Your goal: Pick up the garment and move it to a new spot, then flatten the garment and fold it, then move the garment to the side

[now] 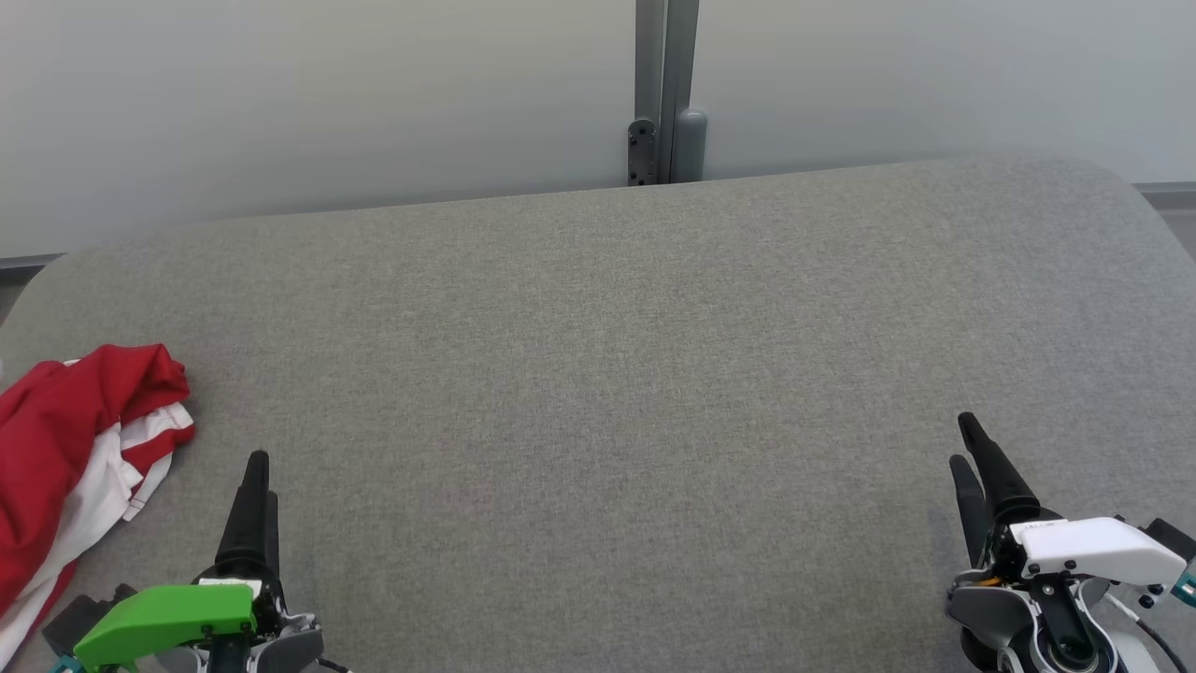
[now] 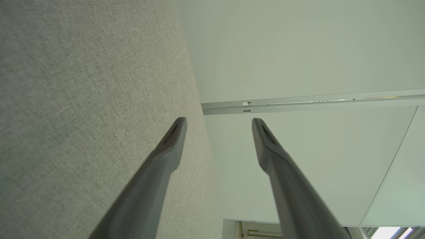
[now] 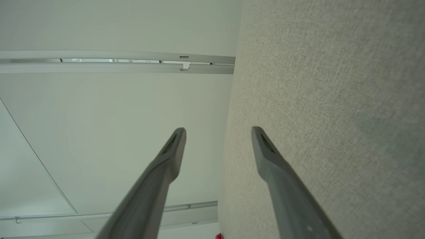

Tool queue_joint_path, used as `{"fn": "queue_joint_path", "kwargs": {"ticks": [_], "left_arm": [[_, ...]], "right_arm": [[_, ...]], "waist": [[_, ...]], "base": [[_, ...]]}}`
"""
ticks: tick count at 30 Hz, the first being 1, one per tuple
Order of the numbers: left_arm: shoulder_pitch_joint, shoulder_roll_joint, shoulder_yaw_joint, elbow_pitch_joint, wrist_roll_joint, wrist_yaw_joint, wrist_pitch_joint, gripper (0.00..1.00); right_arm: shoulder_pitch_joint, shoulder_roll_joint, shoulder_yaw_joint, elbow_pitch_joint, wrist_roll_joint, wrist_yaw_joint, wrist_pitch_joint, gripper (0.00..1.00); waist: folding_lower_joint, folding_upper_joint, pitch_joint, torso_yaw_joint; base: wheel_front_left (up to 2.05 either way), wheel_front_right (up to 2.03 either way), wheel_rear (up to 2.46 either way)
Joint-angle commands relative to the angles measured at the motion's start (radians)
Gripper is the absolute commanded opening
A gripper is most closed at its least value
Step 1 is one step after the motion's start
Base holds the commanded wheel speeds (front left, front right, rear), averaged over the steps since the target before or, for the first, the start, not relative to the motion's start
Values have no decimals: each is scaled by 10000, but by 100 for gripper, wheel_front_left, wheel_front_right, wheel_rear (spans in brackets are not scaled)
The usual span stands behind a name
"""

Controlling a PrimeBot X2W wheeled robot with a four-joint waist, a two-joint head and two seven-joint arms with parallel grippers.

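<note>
Garment bunched at the worktop's near left corner, both grippers empty

The red-and-white garment (image 1: 56,449) lies crumpled at the near left corner of the grey worktop (image 1: 598,355), and part of it runs out of the head view, so you cannot tell whether it hangs over the worktop's left edge. Your left gripper (image 1: 264,477) sits above the worktop's near edge toward the left and your right gripper (image 1: 962,441) above the same edge far to the right, each turned on its side with fingers spread and pinching nothing. The likely trouble: a shallow pinch on one loose fold could let the heap slide off the worktop's left edge, and a deep pinch could take several layers together and make flattening hard
</note>
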Motion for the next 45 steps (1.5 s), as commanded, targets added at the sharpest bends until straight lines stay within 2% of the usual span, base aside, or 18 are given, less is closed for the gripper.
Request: {"fn": "queue_joint_path", "kwargs": {"ticks": [1,18,45], "left_arm": [[-311,46,15,-130,460,0,-117,100],[-492,68,-187,53,3904,60,-829,100],[-638,105,-602,347,8106,792,-1738,100]], "right_arm": [[-269,-120,57,-204,-379,18,-130,100],[-398,-163,345,-273,-3700,21,-844,100],[-461,-293,712,-36,-8047,26,-1766,100]], "waist": [[0,0,7,1],[0,0,87,-15],[0,0,124,50]], "base": [[0,0,0],[0,0,0],[0,0,0]]}}
